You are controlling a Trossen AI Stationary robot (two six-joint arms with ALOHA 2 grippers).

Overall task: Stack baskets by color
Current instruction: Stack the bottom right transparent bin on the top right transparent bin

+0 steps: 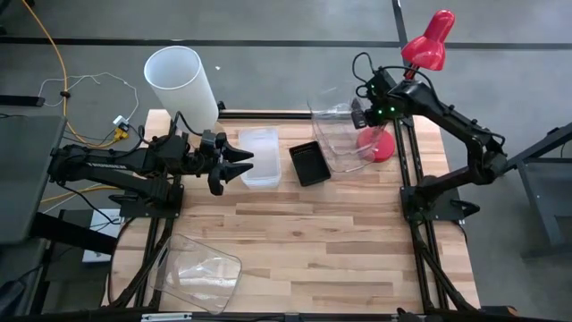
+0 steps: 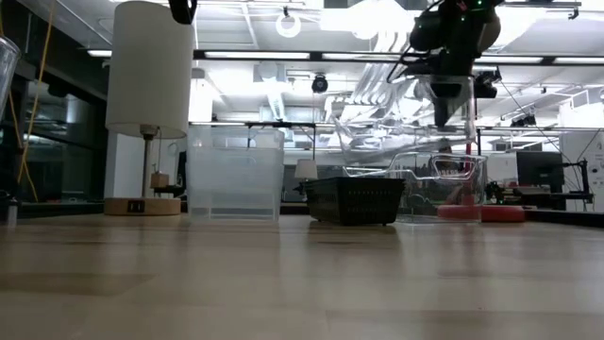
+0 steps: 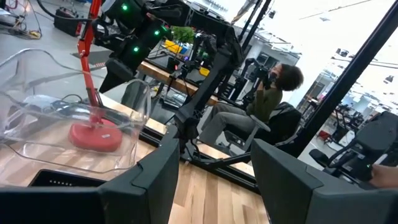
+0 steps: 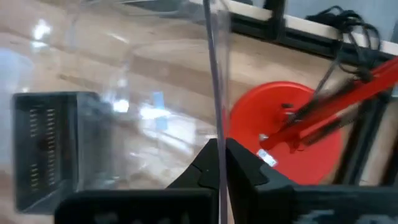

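A clear tub (image 1: pixel 344 136) is at the table's far right, in front of the red lamp's base (image 1: pixel 379 145), with my right gripper (image 1: pixel 362 114) shut on it from above. The low view shows this tub (image 2: pixel 415 175) tilted. Whether its bottom touches the table I cannot tell. A black perforated basket (image 1: pixel 309 164) and a frosted white basket (image 1: pixel 260 157) rest on their bottoms left of it. My left gripper (image 1: pixel 239 166) hovers level and open just left of the white basket, with nothing between its fingers (image 3: pixel 155 180). A second clear tub (image 1: pixel 201 273) lies at the near left corner. My right gripper pinches the clear tub's thin side wall at its upper rim (image 4: pixel 217 118), with one finger inside the tub and one outside. The fingers slant steeply down from above. The tub hangs tilted below them.
A white cylindrical lampshade (image 1: pixel 183 82) stands at the far left corner and a red desk lamp (image 1: pixel 429 40) at the far right. Bare wood (image 1: pixel 340 241) fills the near middle. A person (image 3: pixel 273 93) sits beyond the table.
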